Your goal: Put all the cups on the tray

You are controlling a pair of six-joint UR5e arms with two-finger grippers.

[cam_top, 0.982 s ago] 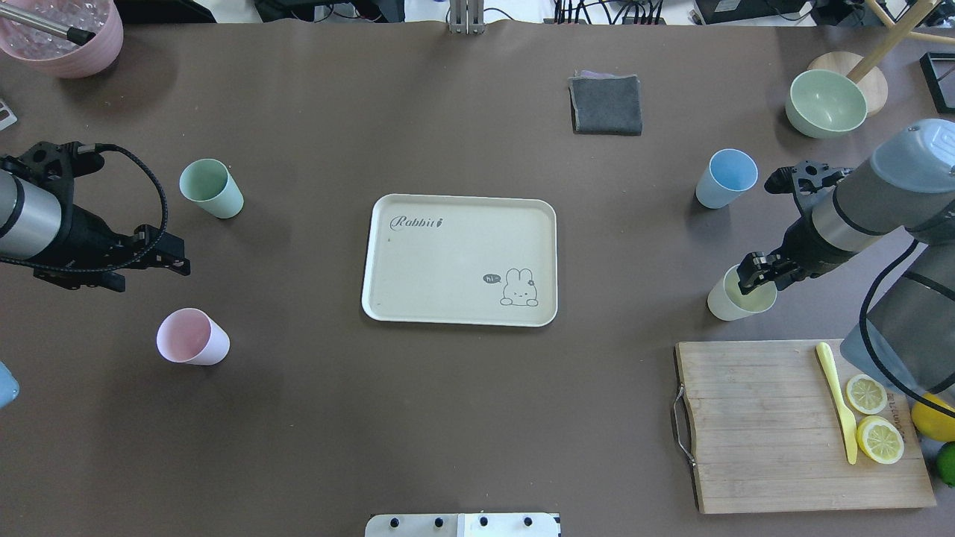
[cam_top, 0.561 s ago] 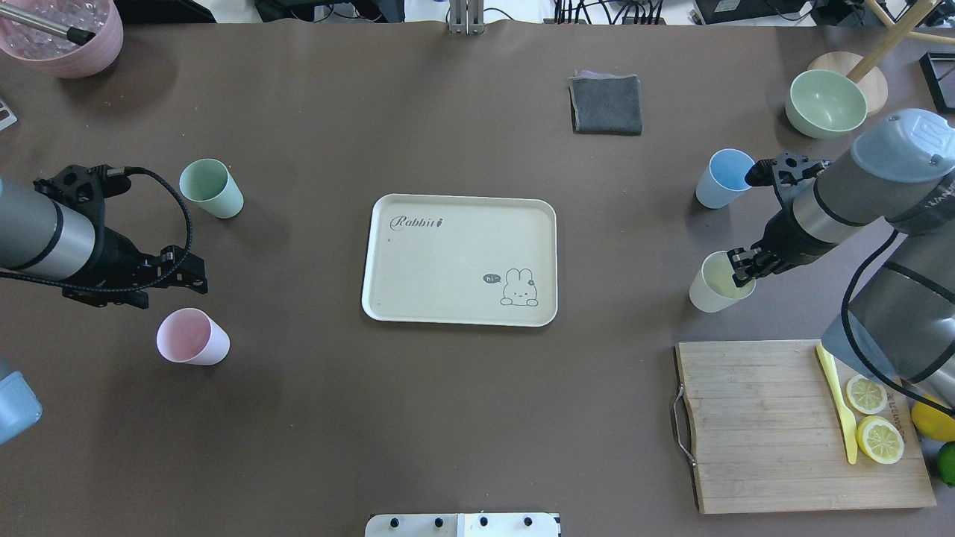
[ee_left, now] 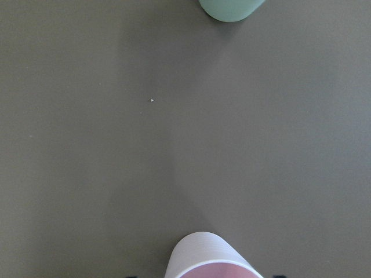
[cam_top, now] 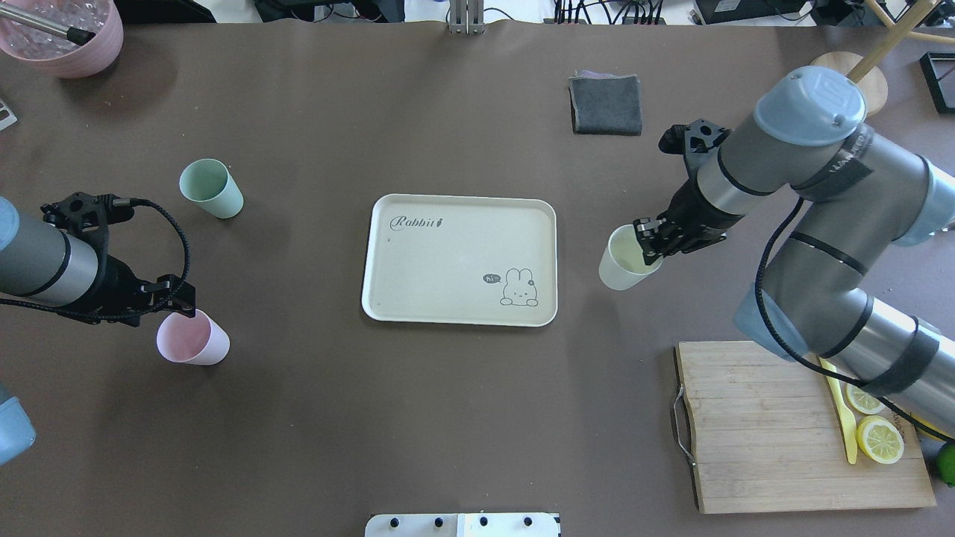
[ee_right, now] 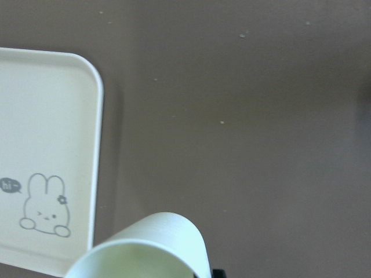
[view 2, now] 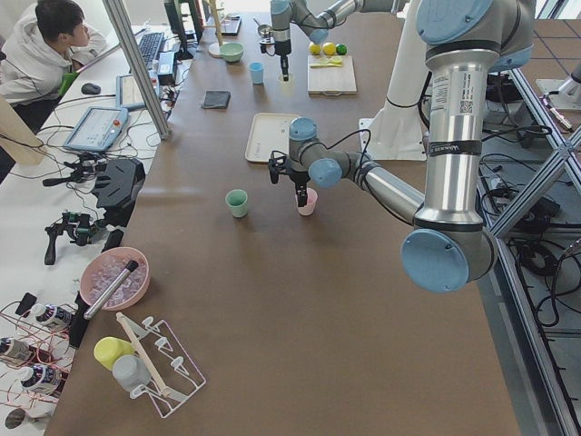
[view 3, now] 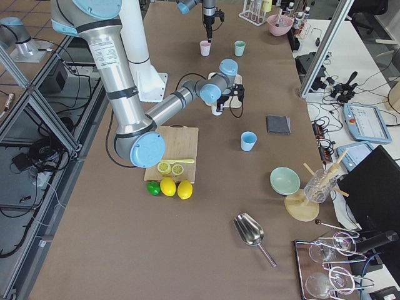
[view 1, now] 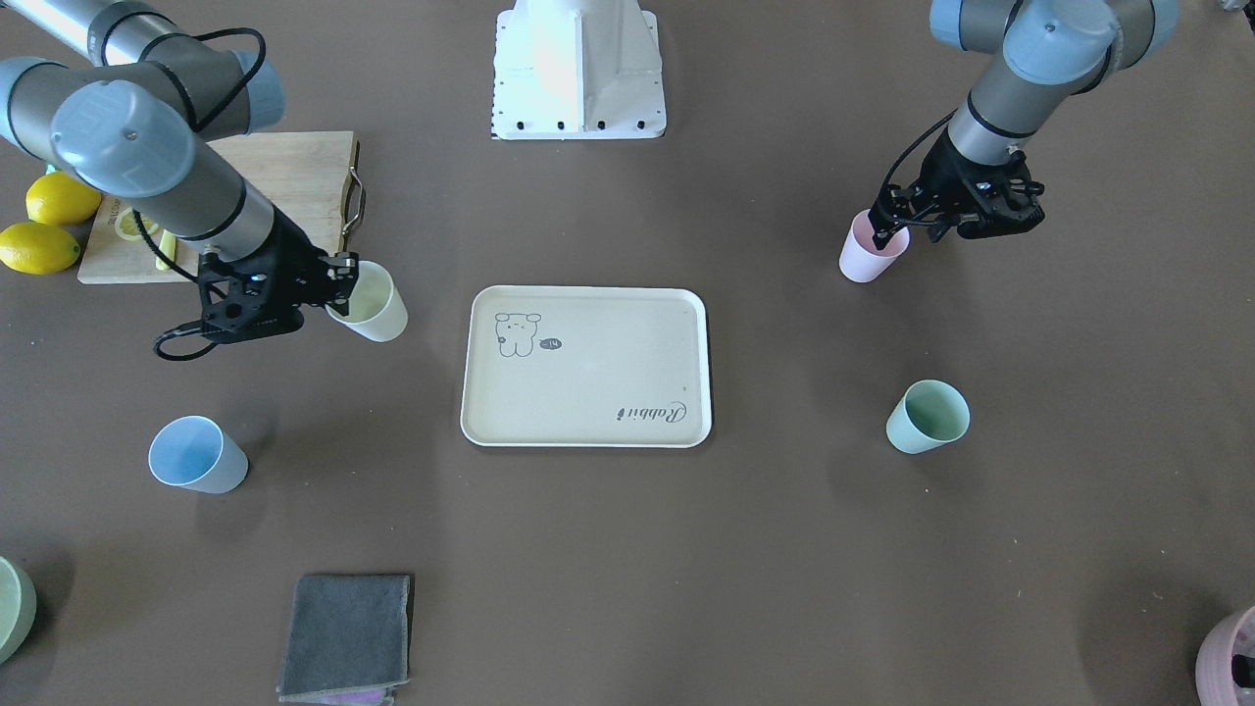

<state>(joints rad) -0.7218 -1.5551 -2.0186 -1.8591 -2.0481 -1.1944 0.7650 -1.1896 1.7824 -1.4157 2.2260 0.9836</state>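
The cream tray [cam_top: 448,246] lies empty mid-table and also shows in the right wrist view [ee_right: 46,116]. My right gripper [cam_top: 647,240] is shut on the rim of the pale yellow cup [cam_top: 621,262] and holds it tilted, just right of the tray. My left gripper [cam_top: 177,300] is open right over the pink cup [cam_top: 192,339], which stands upright; its rim shows at the bottom of the left wrist view [ee_left: 211,258]. The mint green cup [cam_top: 211,189] stands beyond it. The light blue cup [view 1: 196,456] stands alone and is hidden by my right arm in the overhead view.
A wooden cutting board [cam_top: 761,425] with lemon slices and a yellow knife lies at the near right. A grey cloth [cam_top: 606,104] lies behind the tray. A pink bowl [cam_top: 63,37] sits at the far left corner, a green bowl [view 1: 12,608] at the far right.
My right gripper has carried the yellow cup left, from near the cutting board to beside the tray. My left gripper has moved toward the pink cup and now sits at its rim.
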